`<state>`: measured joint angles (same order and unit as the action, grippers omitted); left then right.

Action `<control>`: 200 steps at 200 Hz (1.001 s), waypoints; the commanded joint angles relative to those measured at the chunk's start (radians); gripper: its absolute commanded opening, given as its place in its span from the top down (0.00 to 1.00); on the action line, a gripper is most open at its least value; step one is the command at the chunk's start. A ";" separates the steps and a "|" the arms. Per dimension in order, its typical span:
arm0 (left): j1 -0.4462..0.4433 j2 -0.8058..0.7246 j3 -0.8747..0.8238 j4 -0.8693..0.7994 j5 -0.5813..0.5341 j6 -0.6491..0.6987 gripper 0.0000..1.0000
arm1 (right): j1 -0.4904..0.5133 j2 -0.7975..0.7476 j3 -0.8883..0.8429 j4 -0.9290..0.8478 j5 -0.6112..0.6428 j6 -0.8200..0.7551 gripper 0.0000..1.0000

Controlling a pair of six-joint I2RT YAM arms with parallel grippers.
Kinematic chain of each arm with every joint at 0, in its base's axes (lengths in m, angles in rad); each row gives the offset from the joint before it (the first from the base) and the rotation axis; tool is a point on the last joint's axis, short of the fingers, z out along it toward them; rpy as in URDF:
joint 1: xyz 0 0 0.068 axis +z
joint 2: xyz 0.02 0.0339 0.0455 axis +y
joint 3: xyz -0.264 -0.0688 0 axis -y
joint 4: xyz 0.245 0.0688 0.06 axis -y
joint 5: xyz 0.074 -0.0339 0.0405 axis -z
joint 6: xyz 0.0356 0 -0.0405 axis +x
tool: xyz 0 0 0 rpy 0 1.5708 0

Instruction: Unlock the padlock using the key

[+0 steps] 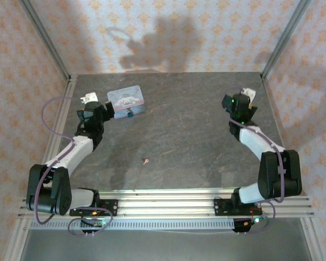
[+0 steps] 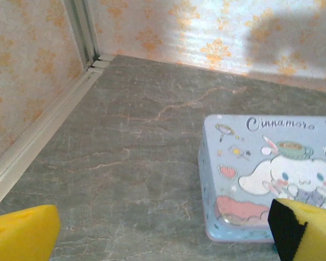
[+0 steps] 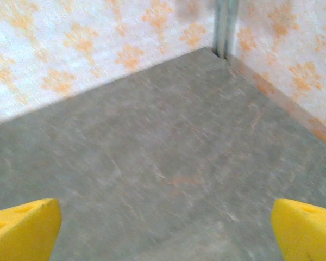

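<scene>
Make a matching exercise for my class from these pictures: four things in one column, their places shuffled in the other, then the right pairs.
Things
1. key
2. tin
3. padlock
4. right tool

Places
A. back right, open over bare table
B. against the tin's near edge
C. alone, mid-table
D. back left, beside the left tool

Pairs: 1-C, 2-D, 3-B, 4-A
</scene>
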<state>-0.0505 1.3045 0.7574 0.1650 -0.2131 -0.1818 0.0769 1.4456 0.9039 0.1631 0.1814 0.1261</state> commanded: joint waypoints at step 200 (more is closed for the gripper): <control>-0.081 0.819 0.883 -0.651 0.526 -0.300 0.34 | 0.385 0.854 1.052 -0.616 -0.452 0.264 0.11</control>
<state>-0.0597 2.1254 1.6817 -0.4366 0.2810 -0.4782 0.4675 2.3863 2.0724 -0.4484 -0.2577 0.3859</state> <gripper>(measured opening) 0.665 0.888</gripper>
